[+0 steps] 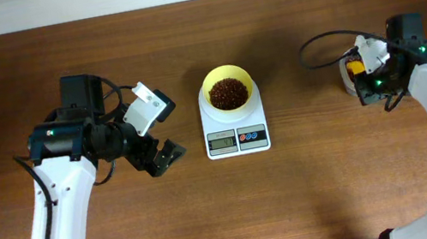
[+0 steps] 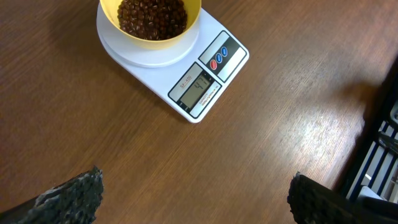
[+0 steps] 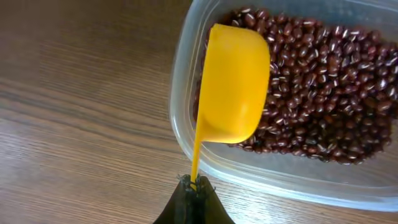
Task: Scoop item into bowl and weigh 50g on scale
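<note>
The pale-yellow bowl (image 1: 228, 89) sits on the white scale (image 1: 235, 130) at the table's middle and holds dark red-brown beans (image 1: 227, 93). Bowl (image 2: 151, 34), beans (image 2: 152, 15) and scale (image 2: 202, 84) also show in the left wrist view. My left gripper (image 1: 161, 158) is open and empty, left of the scale, above bare table (image 2: 196, 199). My right gripper (image 3: 194, 186) is shut on the thin handle of a yellow scoop (image 3: 233, 84), whose cup lies tipped over the beans (image 3: 317, 93) in a clear tub (image 3: 186, 93). Overhead, the right gripper (image 1: 366, 68) is at the far right.
The clear tub (image 1: 354, 78) stands at the right side of the table, mostly hidden under the right wrist. A black cable (image 1: 323, 45) loops left of it. A dark rack edge (image 2: 379, 143) shows at the right of the left wrist view.
</note>
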